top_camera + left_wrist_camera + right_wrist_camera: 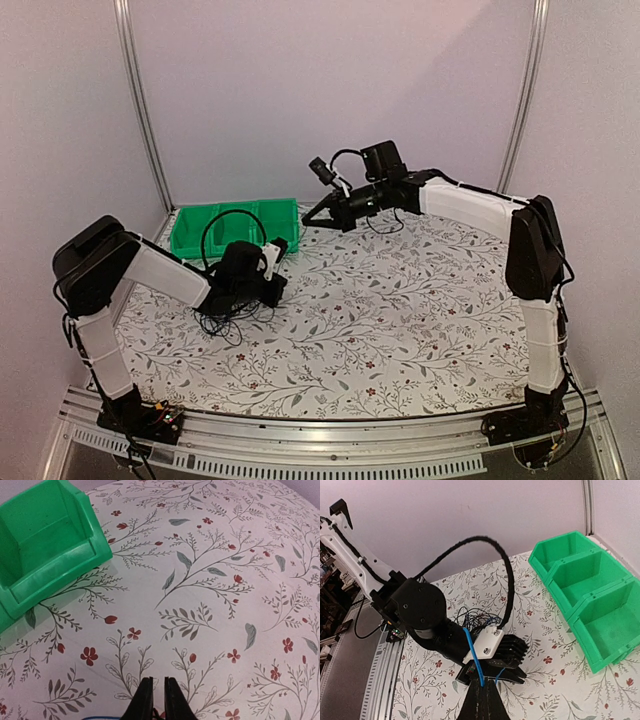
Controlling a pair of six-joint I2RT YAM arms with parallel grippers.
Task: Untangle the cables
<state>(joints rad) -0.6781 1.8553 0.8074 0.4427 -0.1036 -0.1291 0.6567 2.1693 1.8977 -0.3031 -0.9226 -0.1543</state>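
Cables lie as a loose wiry bundle of thin black strands on the flowered tablecloth, at the near left of the table, directly under the wrist of the left arm and spreading a little nearer than it. In the right wrist view the same strands loop out from behind that wrist. Just beyond the bundle, the left gripper hangs low over the cloth with its two black fingers drawn almost together, only a narrow slit between them; whether a strand is caught in the slit I cannot tell. Farther left, the green bin stands on the cloth near the back wall, its three compartments side by side and its near right corner close to the left gripper but apart from it. At the far middle of the table, the right arm reaches leftward above the cloth, and the right gripper is pressed closed to a point, aimed back toward the left wrist and well apart from the bundle.
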